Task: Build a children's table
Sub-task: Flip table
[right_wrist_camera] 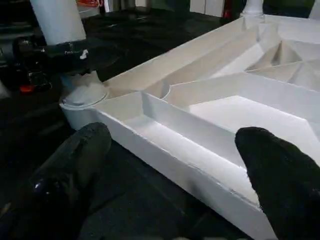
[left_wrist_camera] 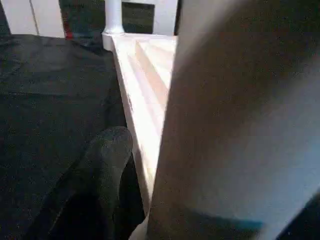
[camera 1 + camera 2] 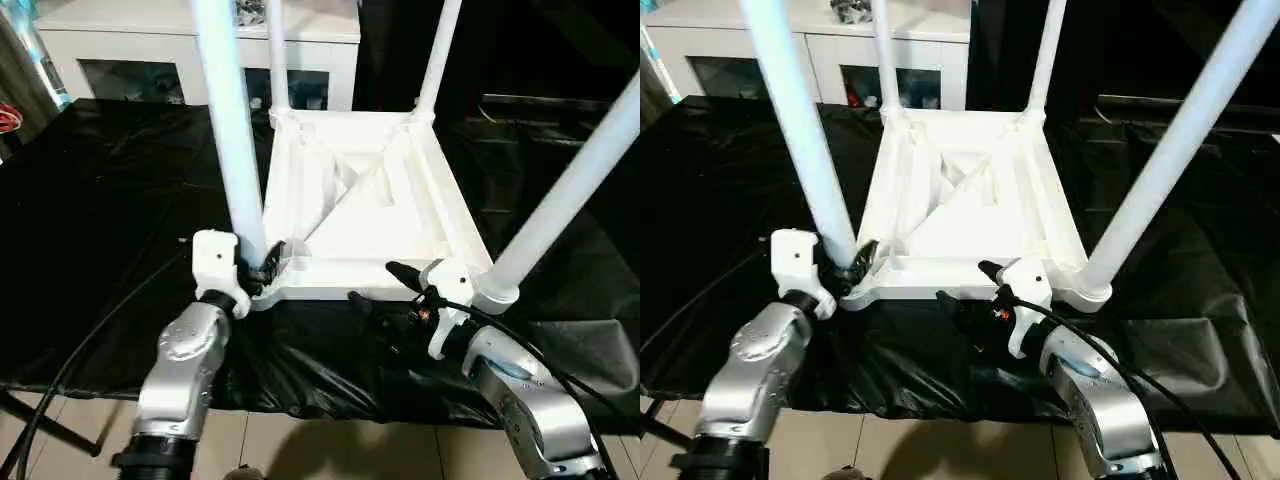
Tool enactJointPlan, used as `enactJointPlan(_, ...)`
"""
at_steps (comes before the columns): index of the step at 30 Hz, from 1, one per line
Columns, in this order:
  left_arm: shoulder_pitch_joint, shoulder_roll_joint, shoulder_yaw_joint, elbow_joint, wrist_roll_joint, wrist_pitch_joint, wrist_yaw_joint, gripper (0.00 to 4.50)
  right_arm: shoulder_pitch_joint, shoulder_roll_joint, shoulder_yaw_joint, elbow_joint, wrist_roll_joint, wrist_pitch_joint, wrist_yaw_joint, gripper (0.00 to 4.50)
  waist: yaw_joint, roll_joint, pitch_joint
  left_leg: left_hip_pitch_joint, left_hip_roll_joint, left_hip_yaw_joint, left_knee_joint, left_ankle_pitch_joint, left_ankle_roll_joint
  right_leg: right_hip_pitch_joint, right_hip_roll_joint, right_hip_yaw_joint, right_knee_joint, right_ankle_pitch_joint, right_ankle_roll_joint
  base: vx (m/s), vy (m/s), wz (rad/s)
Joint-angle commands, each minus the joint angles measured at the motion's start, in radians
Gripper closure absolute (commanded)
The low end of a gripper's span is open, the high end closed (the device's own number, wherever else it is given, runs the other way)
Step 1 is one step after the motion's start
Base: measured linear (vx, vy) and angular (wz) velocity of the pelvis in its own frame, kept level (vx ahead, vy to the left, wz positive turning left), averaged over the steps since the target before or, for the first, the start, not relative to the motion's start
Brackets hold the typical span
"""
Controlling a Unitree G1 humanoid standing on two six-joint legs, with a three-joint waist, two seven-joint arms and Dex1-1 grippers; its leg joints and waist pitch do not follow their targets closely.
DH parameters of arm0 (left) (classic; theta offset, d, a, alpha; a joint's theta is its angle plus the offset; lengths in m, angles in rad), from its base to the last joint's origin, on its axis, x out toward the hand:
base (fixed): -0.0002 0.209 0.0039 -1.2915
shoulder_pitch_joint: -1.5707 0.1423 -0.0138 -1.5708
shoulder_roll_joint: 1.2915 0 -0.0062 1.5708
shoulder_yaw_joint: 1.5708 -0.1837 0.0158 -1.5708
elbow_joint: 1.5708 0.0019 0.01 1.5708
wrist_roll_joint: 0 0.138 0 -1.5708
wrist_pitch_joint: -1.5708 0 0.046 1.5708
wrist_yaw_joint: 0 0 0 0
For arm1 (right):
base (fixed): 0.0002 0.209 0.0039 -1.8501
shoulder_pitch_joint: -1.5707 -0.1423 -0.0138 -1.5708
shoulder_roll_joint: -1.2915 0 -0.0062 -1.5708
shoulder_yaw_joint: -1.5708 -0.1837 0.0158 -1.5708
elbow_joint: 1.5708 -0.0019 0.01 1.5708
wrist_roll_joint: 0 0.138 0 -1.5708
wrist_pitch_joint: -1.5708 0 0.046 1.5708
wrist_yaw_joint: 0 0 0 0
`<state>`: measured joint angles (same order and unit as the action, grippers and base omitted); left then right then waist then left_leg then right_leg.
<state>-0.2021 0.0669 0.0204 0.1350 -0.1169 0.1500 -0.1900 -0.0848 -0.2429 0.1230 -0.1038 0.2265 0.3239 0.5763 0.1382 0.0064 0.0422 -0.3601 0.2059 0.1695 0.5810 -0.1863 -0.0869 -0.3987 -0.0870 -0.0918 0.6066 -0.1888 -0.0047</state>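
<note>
On the black cloth, left gripper [image 3: 262, 268] is closing on the near-left leg [image 3: 228, 130], right gripper [image 3: 965, 288] gapes wide over the tabletop [image 3: 970, 215] rim, so a careless tug could unseat that leg.

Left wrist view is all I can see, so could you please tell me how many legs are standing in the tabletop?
Observer: All four legs stand upright in the corners of the upside-down tabletop.
Operator: Thank you. Where is the right gripper?
Observer: The right gripper is at the tabletop's near edge, with its jaws wide open and holding nothing.
Operator: And which leg is my left arm at?
Observer: The left gripper is at the base of the near left leg.
</note>
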Motion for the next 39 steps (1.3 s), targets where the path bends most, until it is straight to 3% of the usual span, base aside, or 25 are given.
enactJointPlan(1,0.002,0.001,-0.008,-0.001,0.017,-0.004,0.015,1.32,-0.005,-0.004,-0.018,0.001,0.010,0.017,0.003,0.00,-0.002,0.003,-0.048,-0.004,0.019,-0.009,-0.070,-0.242,0.013,0.051,-0.050,0.050,-0.088,-0.249,-0.073,0.000,0.000,0.00)
enactJointPlan(2,0.004,-0.001,-0.011,-0.005,0.018,-0.005,0.015,1.32,-0.003,-0.007,-0.019,-0.002,0.012,0.018,0.003,0.00,-0.003,0.008,-0.047,-0.004,0.019,-0.010,-0.071,-0.240,0.014,0.049,-0.050,0.050,-0.088,-0.247,-0.075,0.000,0.000,0.00)
enactJointPlan(5,0.002,-0.008,-0.010,-0.004,0.020,-0.011,0.024,1.68,0.000,-0.009,-0.023,-0.009,0.018,0.024,0.004,0.00,-0.005,0.007,-0.045,-0.005,0.019,-0.009,-0.069,-0.239,0.019,0.049,-0.048,0.050,-0.088,-0.236,-0.082,0.000,0.000,0.00)
enactJointPlan(7,-0.001,-0.017,-0.007,-0.005,0.014,-0.012,0.031,1.75,0.008,-0.014,-0.024,-0.026,0.031,0.040,0.007,0.00,-0.007,0.015,-0.040,-0.005,0.019,-0.009,-0.070,-0.244,0.021,0.047,-0.047,0.050,-0.090,-0.245,-0.084,0.000,0.000,0.00)
enactJointPlan(9,0.003,-0.024,-0.003,-0.014,-0.001,-0.001,0.024,2.10,0.012,-0.016,-0.018,-0.040,0.043,0.057,0.013,0.00,-0.008,0.011,-0.041,-0.006,0.018,-0.009,-0.070,-0.243,0.023,0.049,-0.048,0.049,-0.090,-0.251,-0.081,0.000,0.000,0.00)
enactJointPlan(10,0.006,-0.036,0.008,-0.020,-0.023,0.010,0.021,2.10,0.012,-0.015,-0.014,-0.046,0.050,0.071,0.016,0.00,-0.009,-0.001,-0.037,-0.007,0.018,-0.007,-0.070,-0.240,0.030,0.048,-0.048,0.049,-0.092,-0.265,-0.080,0.000,0.000,0.00)
enactJointPlan(11,0.006,-0.037,0.010,-0.020,-0.025,0.011,0.021,2.13,0.012,-0.015,-0.014,-0.046,0.050,0.072,0.016,0.00,-0.008,0.004,-0.037,-0.007,0.019,-0.009,-0.071,-0.240,0.030,0.048,-0.049,0.049,-0.090,-0.271,-0.083,0.000,0.000,0.00)
enactJointPlan(12,0.008,-0.058,0.031,-0.030,-0.064,0.027,0.024,2.25,0.013,-0.015,-0.010,-0.052,0.058,0.084,0.019,0.00,-0.010,-0.001,-0.037,-0.008,0.019,-0.007,-0.070,-0.239,0.033,0.046,-0.049,0.049,-0.093,-0.284,-0.079,0.000,0.000,0.00)
enactJointPlan(14,0.009,-0.074,0.049,-0.037,-0.095,0.036,0.027,2.31,0.014,-0.015,-0.006,-0.057,0.060,0.091,0.019,0.00,-0.009,0.001,-0.036,-0.009,0.019,-0.008,-0.070,-0.235,0.036,0.045,-0.051,0.049,-0.094,-0.302,-0.078,0.000,0.000,0.00)
enactJointPlan(16,0.012,-0.107,0.080,-0.063,-0.164,0.058,0.028,2.34,0.019,-0.007,-0.001,-0.074,0.069,0.118,0.009,0.00,-0.012,-0.021,-0.040,-0.010,0.020,-0.006,-0.069,-0.218,0.042,0.048,-0.051,0.049,-0.093,-0.311,-0.070,0.000,0.000,0.00)
enactJointPlan(18,0.019,-0.133,0.093,-0.086,-0.241,0.081,-0.008,2.33,0.024,0.030,-0.002,-0.087,0.108,0.162,-0.010,0.00,-0.015,-0.021,-0.037,-0.013,0.020,-0.006,-0.069,-0.191,0.049,0.045,-0.054,0.050,-0.087,-0.307,-0.080,0.000,0.000,0.00)
enactJointPlan(20,0.029,-0.145,0.086,-0.106,-0.255,0.111,-0.007,2.33,0.030,0.036,0.003,-0.100,0.115,0.177,-0.017,0.00,-0.019,-0.018,-0.040,-0.014,0.020,-0.006,-0.067,-0.187,0.051,0.044,-0.054,0.050,-0.088,-0.303,-0.085,0.000,0.000,0.00)
enactJointPlan(23,0.029,-0.155,0.076,-0.120,-0.261,0.135,-0.014,2.33,0.033,0.033,0.008,-0.115,0.120,0.194,-0.017,0.00,-0.020,-0.024,-0.039,-0.015,0.022,-0.003,-0.066,-0.163,0.049,0.044,-0.051,0.051,-0.085,-0.255,-0.094,0.000,0.000,0.00)
enactJointPlan(24,0.020,-0.169,0.078,-0.113,-0.271,0.148,-0.023,2.33,0.031,0.040,-0.003,-0.112,0.133,0.214,-0.025,0.00,-0.020,-0.019,-0.032,-0.018,0.020,-0.004,-0.068,-0.164,0.049,0.043,-0.051,0.051,-0.085,-0.250,-0.092,0.000,0.000,0.00)
enactJointPlan(29,0.000,-0.170,0.073,-0.111,-0.265,0.172,-0.041,2.33,0.017,0.069,-0.045,-0.086,0.136,0.225,-0.080,0.00,-0.019,-0.020,-0.033,-0.011,0.020,-0.005,-0.072,-0.196,0.030,0.042,-0.052,0.051,-0.092,-0.282,-0.072,0.000,0.000,0.00)
enactJointPlan(31,0.001,-0.168,0.065,-0.120,-0.275,0.186,-0.048,2.33,-0.003,0.107,-0.088,-0.051,0.143,0.222,-0.135,0.00,-0.018,-0.017,-0.033,-0.012,0.019,-0.006,-0.073,-0.203,0.023,0.043,-0.054,0.051,-0.092,-0.295,-0.068,0.000,0.000,0.00)
enactJointPlan(32,0.002,-0.168,0.066,-0.128,-0.291,0.199,-0.045,2.33,-0.030,0.150,-0.139,-0.004,0.156,0.232,-0.205,0.00,-0.016,-0.013,-0.030,-0.012,0.019,-0.007,-0.074,-0.207,0.020,0.041,-0.054,0.052,-0.093,-0.296,-0.067,0.000,0.000,0.00)
enactJointPlan(34,-0.002,-0.166,0.068,-0.130,-0.300,0.204,-0.041,2.33,-0.047,0.169,-0.165,0.022,0.167,0.238,-0.239,0.00,-0.023,-0.014,-0.033,-0.014,0.019,-0.011,-0.077,-0.213,0.009,0.046,-0.055,0.049,-0.088,-0.290,-0.071,0.000,0.000,0.00)
enactJointPlan(39,-0.005,-0.174,0.086,-0.136,-0.320,0.222,-0.034,2.33,-0.076,0.207,-0.212,0.066,0.227,0.237,-0.258,0.00,-0.028,-0.010,-0.034,-0.015,0.016,-0.007,-0.071,-0.172,0.020,0.048,-0.053,0.051,-0.081,-0.198,-0.092,0.000,0.000,0.00)
